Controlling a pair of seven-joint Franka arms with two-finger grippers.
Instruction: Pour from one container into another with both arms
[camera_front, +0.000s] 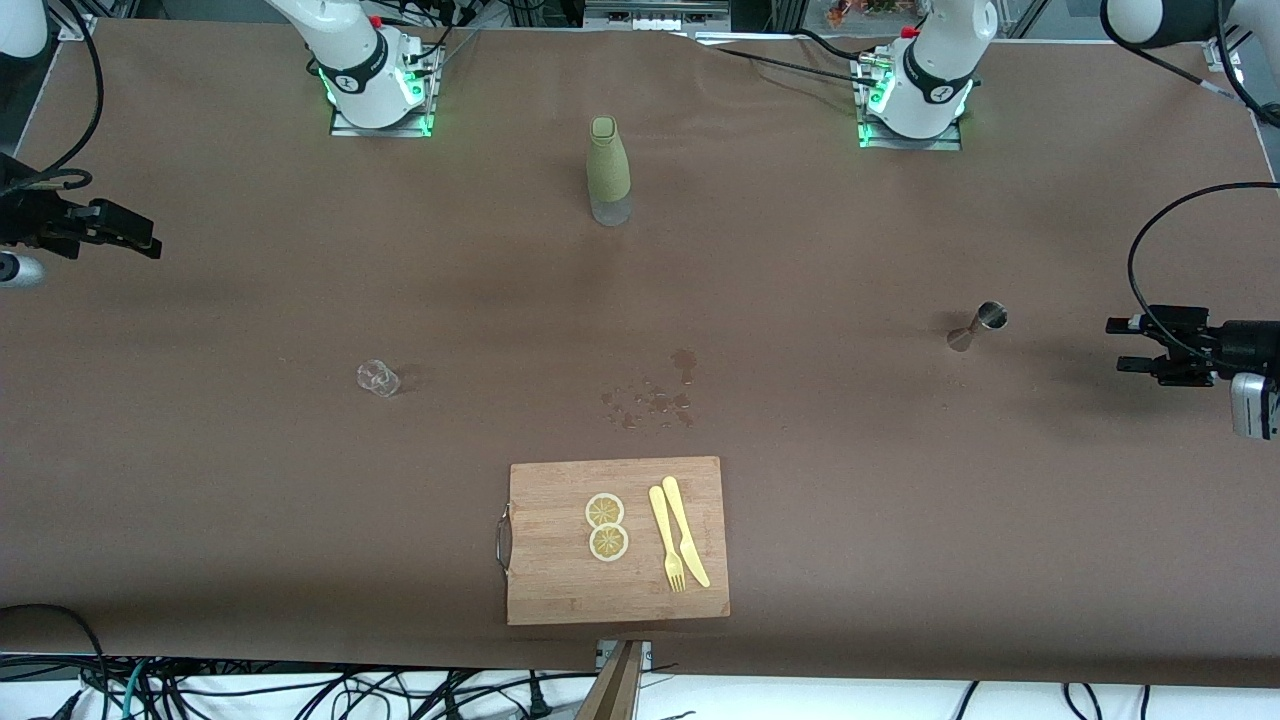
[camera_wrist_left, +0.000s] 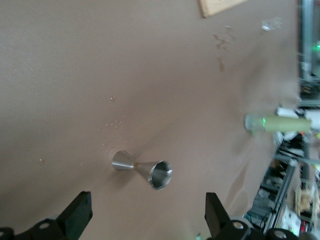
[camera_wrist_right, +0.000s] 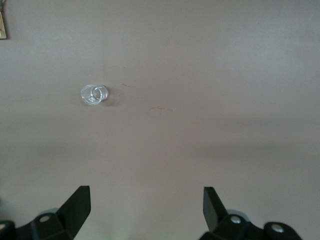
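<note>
A silver metal jigger (camera_front: 978, 327) stands on the brown table toward the left arm's end. My left gripper (camera_front: 1122, 345) hangs open at that end of the table, apart from the jigger. In the left wrist view the jigger (camera_wrist_left: 142, 169) sits ahead of the wide-open left gripper (camera_wrist_left: 148, 212), with nothing between the fingers. A small clear glass (camera_front: 378, 377) stands toward the right arm's end. My right gripper (camera_front: 152, 240) hovers open at that table end. In the right wrist view the glass (camera_wrist_right: 94, 94) lies well ahead of the empty right gripper (camera_wrist_right: 146, 205).
A green bottle (camera_front: 608, 170) with a clear base stands mid-table between the arm bases. A wooden cutting board (camera_front: 560, 580) near the front camera carries two lemon slices (camera_front: 606, 526), a yellow fork (camera_front: 667, 540) and a knife (camera_front: 685, 530). Wet spots (camera_front: 655, 395) mark the cloth.
</note>
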